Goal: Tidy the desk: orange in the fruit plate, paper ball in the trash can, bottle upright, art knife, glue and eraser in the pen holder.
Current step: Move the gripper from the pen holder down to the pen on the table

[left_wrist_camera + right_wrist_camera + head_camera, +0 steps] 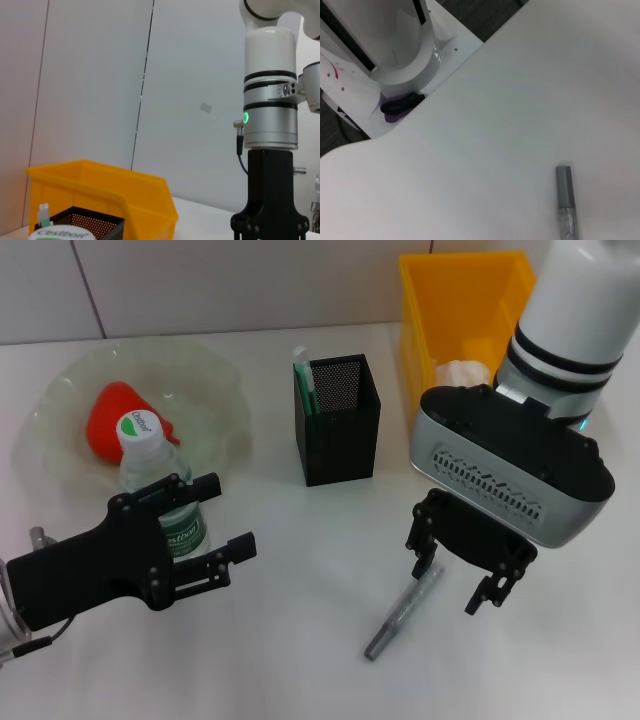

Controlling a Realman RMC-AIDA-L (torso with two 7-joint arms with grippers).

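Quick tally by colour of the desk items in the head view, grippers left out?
Red-orange: 1, orange
Pale green: 1, fruit plate
Clear: 1, bottle
Black: 1, pen holder
Yellow: 1, trash can
White: 1, paper ball
Grey: 1, glitter tube
Green: 1, stick in the pen holder
Total: 8

Bright yellow trash can (435, 315) behind the black mesh pen holder (337, 420). Left of that holder: red-orange orange (110, 420) in a pale-green fruit plate (215, 390), and a green-labelled, white-capped bottle (165, 485).
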